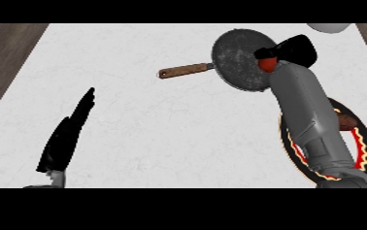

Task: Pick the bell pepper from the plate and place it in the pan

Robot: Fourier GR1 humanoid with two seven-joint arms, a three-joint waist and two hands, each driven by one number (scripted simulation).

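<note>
Head view of a white marbled counter [165, 127]. A round dark-grey pan [240, 59] with a brown wooden handle [185, 71] lies toward one o'clock from the counter's middle; its handle runs out toward nine o'clock, tilted slightly downward.

The robot's right hand [294, 50], black, at the end of a grey forearm [308, 112], sits at the pan's three-o'clock rim. Its fingers are curled round a small red bell pepper [268, 64], of which only a patch shows at the hand's seven-o'clock side, overlapping the pan's rim. The pepper is thus off its plate and carried by the hand.

A dark round plate with a red-and-yellow patterned rim [295, 151] lies at about four o'clock, largely hidden under the forearm; a brownish item [348, 123] rests on it.

The left hand [68, 132] rests at about eight o'clock, fingers straight and pointing toward one o'clock, holding nothing and well apart from the pan.

Judged relation: the pan's centre lies toward nine o'clock from the right hand, so the coming move appears to be a short shift that way before release. A pale object [329, 26] shows at the upper edge.
</note>
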